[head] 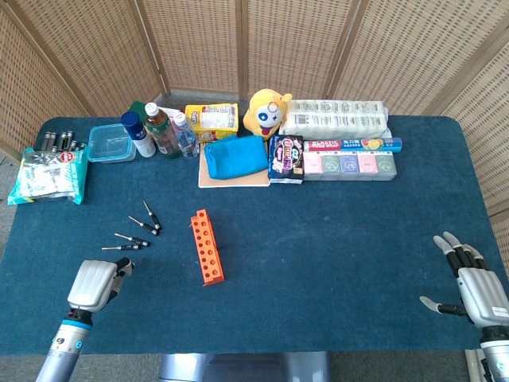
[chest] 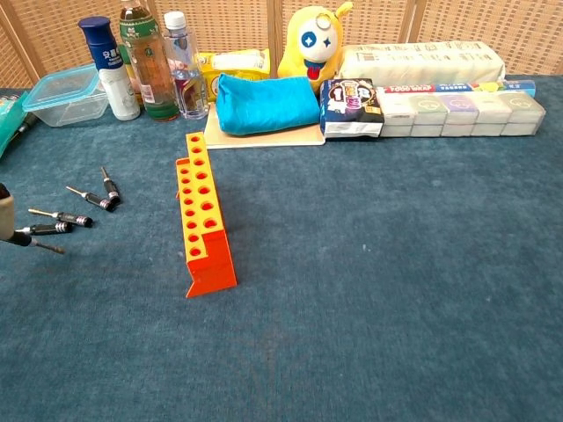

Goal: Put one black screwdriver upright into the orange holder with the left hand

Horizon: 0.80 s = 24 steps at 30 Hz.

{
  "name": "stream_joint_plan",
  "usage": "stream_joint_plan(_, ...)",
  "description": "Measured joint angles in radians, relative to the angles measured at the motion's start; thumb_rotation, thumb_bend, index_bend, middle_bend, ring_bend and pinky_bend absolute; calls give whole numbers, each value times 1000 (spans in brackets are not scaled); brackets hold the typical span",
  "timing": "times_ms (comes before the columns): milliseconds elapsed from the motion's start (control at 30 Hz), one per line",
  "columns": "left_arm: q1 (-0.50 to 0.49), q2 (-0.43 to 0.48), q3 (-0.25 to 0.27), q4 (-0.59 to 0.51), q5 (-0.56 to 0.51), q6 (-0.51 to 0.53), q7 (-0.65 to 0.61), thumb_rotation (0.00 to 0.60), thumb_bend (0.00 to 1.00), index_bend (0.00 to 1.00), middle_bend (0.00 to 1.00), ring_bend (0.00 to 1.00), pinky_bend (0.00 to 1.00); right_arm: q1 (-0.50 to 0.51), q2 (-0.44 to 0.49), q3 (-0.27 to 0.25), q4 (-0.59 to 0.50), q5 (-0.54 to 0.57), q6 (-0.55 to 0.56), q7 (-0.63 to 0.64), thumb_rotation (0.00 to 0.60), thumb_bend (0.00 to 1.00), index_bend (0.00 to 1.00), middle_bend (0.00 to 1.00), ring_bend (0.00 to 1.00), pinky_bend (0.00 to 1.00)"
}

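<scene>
Near the front-left edge of the blue table [head: 334, 239], the robot's left hand [head: 93, 284] is raised with its fingers curled around 1 black screwdriver [chest: 42, 229], whose shaft juts out level toward the orange holder [head: 207, 247] in the chest view. 4 more black screwdrivers [head: 139, 225] lie on the cloth just beyond the hand, to the left of the holder, which stands apart from them with its holes unfilled. At the far right, the right hand [head: 473, 286] hovers palm-down, fingers spread and holding nothing
</scene>
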Motion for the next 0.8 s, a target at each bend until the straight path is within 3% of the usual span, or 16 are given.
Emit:
stream_joint_plan(600, -12, 105, -6, -142, 71, 13, -82, 600, 469, 563, 1000, 1000, 1000, 3, -5, -3, -2, 6, -11, -20, 524, 0, 12, 21, 132, 63)
stream_joint_plan(800, -49, 251, -14, -299, 80, -41, -141, 600, 469, 563, 1000, 1000, 1000, 5, -9, -4, -1, 10, -16, -32, 524, 0, 3, 21, 132, 63)
